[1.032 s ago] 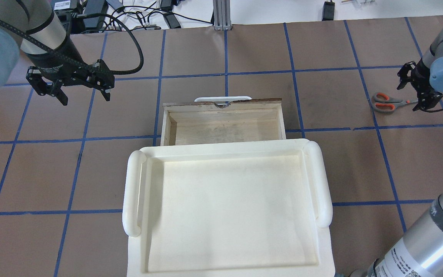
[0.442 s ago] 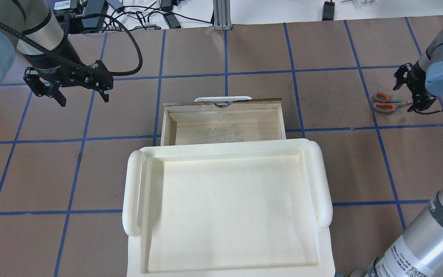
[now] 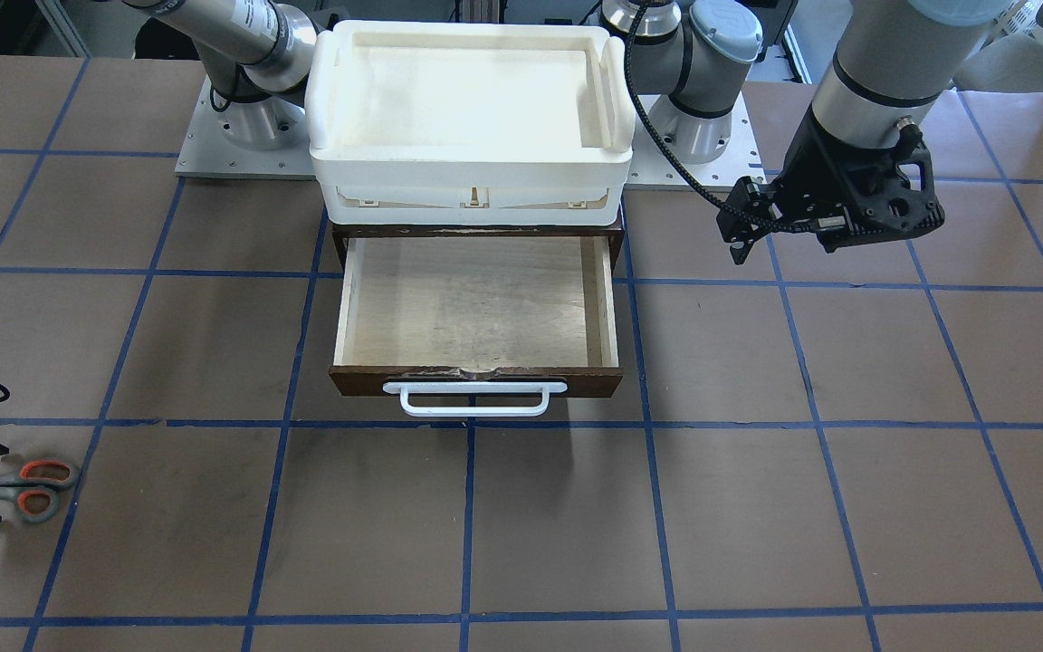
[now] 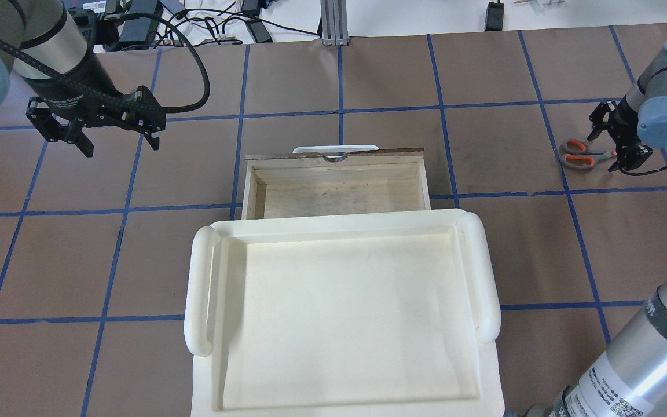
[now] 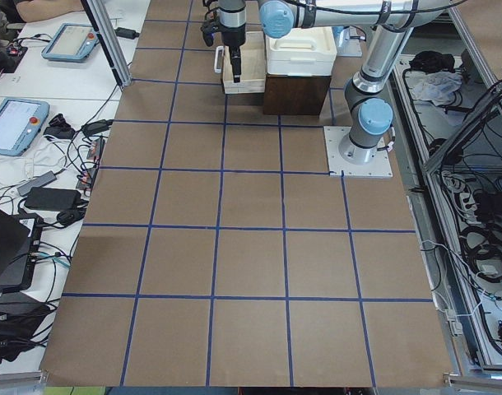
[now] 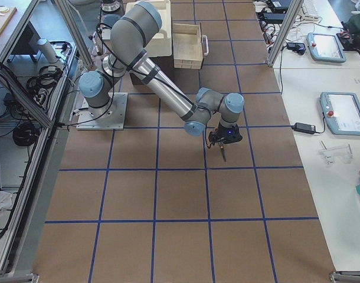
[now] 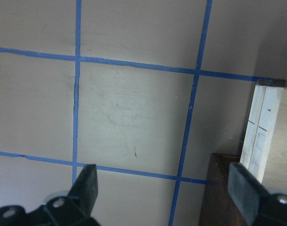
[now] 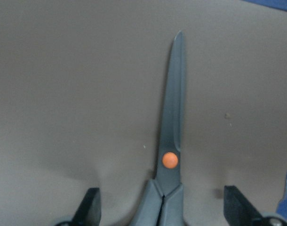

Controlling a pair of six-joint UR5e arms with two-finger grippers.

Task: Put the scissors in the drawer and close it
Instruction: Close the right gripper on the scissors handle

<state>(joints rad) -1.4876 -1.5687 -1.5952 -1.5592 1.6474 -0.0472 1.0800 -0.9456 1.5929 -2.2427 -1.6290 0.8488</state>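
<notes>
**A:** How far along is this?

**B:** Barely begun, I'd judge. On the worktop (image 4: 50, 260) the white tray (image 4: 200, 289) sits over the drawer (image 3: 476, 303), which is pulled out with nothing in it.

**A:** And the arms?

**B:** The left end effector (image 4: 120, 146) hangs spread wide and holds nothing, high above the worktop and well away from the drawer. The right end effector (image 8: 162, 209) is spread too, gripping nothing.

**A:** The scissors?

**B:** The scissors (image 8: 171, 136) lie flat on the worktop directly under the right end effector. Their shank is between its two fingers and the blades point away from it. The drawer is well apart from it, toward the left arm.

**A:** What's left?

**B:** Everything: clamp, lift, carry across, drop in, then push the drawer shut
</notes>
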